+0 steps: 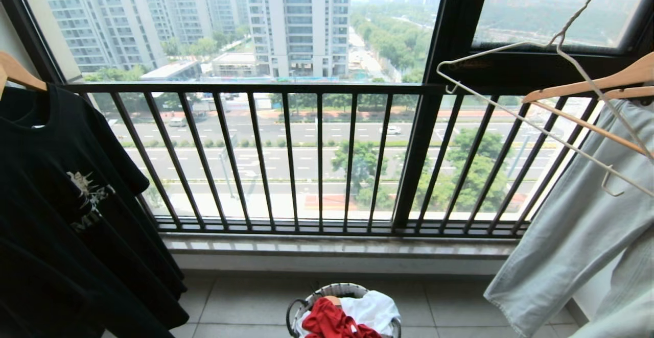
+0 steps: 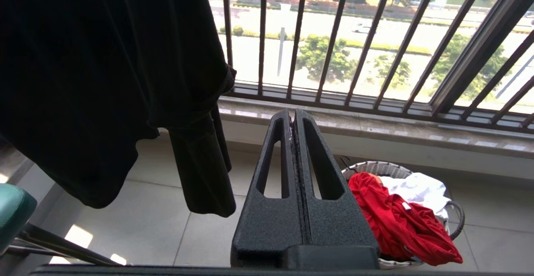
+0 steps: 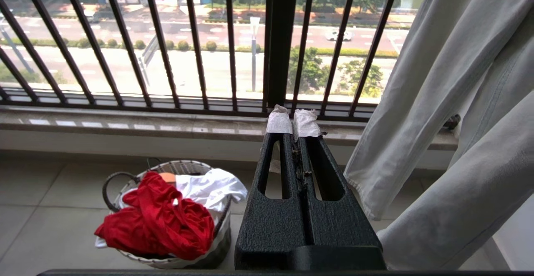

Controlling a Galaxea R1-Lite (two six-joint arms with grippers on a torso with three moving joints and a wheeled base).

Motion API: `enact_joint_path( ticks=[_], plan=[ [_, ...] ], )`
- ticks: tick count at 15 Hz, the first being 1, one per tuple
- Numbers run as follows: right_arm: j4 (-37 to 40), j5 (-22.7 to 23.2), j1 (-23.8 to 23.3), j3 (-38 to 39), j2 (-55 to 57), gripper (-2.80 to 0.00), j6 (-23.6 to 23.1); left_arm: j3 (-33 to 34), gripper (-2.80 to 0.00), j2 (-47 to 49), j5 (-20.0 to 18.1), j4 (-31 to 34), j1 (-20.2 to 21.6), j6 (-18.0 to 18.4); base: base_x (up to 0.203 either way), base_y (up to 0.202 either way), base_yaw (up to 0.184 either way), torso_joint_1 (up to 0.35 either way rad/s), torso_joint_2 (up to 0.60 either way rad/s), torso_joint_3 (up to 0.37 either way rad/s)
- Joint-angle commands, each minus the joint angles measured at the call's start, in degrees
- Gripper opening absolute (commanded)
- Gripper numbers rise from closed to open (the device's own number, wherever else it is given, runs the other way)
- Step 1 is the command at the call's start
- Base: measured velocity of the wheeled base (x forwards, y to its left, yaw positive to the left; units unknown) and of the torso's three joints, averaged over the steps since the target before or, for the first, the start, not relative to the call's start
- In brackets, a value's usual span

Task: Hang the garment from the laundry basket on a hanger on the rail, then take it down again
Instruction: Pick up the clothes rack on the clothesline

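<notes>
You see soft red cloth garment (image 3: 162,222) in the woven wicker laundry basket (image 3: 167,168), a thin smooth hanger (image 1: 516,118), grainy matt gripper fingers (image 3: 267,222)

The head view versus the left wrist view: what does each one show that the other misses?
Only the head view shows the empty off-white hanger, the tan wooden hanger and the pale jeans on the right, plus the towers outside. Only the left wrist view shows the left gripper, shut and empty, and a teal seat edge. Both show the black T-shirt, the railing and the basket on the floor, with the red garment on a white one.
</notes>
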Motion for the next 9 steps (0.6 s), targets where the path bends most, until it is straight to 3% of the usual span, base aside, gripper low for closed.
enact_joint_path(
  ticks=[1,9],
  plan=[
    [-0.05,0.02,-0.02,0.09,-0.01,-2.8,-0.03,0.08,-2.8,0.03,0.05,0.01,0.02,-0.04,0.0,0.0,0.0,0.168,-0.33,-0.159],
    [-0.05,0.02,-0.02,0.09,-0.01,-2.8,-0.03,0.0,-2.8,0.03,0.05,0.01,0.02,-0.04,0.0,0.0,0.0,0.144,-0.28,-0.133]
  ],
)
